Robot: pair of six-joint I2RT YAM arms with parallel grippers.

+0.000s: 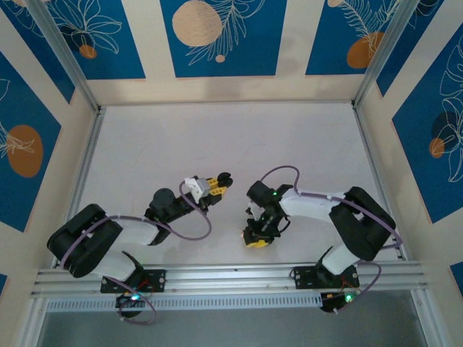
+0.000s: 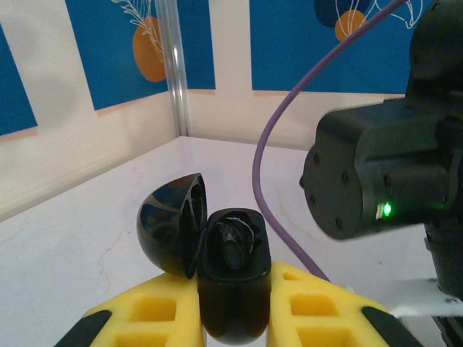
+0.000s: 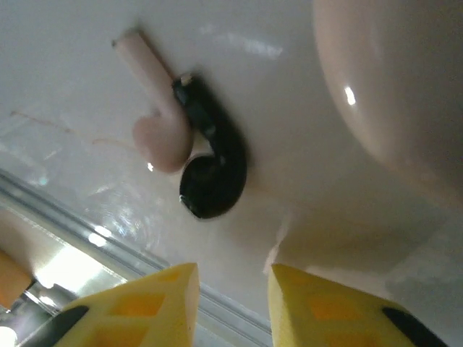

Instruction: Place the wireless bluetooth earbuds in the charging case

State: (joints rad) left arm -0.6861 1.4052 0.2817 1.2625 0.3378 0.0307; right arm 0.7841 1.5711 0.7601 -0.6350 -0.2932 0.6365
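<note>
The left gripper (image 2: 235, 322) clamps the open charging case (image 2: 233, 278) ready for loading, while the right gripper (image 3: 233, 289), jaws parted, hangs above the touching black earbud (image 3: 217, 177) and pink earbud (image 3: 163, 137).

On the white tabletop (image 1: 231, 137) the two arms meet near the middle. The left gripper (image 2: 233, 318) clamps the glossy black egg-shaped plastic charging case (image 2: 233, 289) between its fingers (image 2: 155, 311), with the lid (image 2: 170, 224) swung to the left of the body (something sits in the well, too dim to name). To its right, the right gripper (image 3: 231, 289) hangs over the table, fingers apart. Just beyond its fingertips a black stemmed plastic earbud (image 3: 213, 170) lies touching the pale pink stemmed plastic earbud (image 3: 160, 123) on its left. A pale pink round glossy case (image 3: 391, 94) sits to their right.
</note>
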